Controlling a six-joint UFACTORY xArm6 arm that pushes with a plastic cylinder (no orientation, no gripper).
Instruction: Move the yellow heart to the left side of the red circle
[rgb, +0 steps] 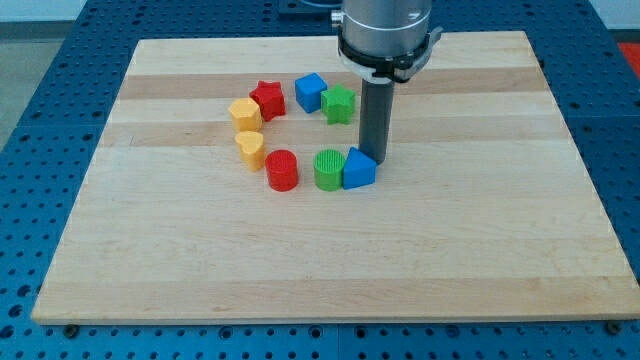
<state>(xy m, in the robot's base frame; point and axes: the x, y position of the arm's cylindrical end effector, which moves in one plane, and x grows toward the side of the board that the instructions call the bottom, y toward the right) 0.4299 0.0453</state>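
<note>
my tip (377, 160) holds nothing | touches blue triangle block (358, 169) near table middle | yellow heart (251, 148) just beside red circle (282, 170), on its left

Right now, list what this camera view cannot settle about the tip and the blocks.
- My tip: its very end sits behind the blue block; contact cannot be told.
- The arm above the rod: cut off by the view's top edge.
- Yellow heart and red circle: close, heart at the circle's upper left; touching or a gap cannot be judged.
- Green block and the blue block: they look pressed together, but any gap is hidden.
</note>
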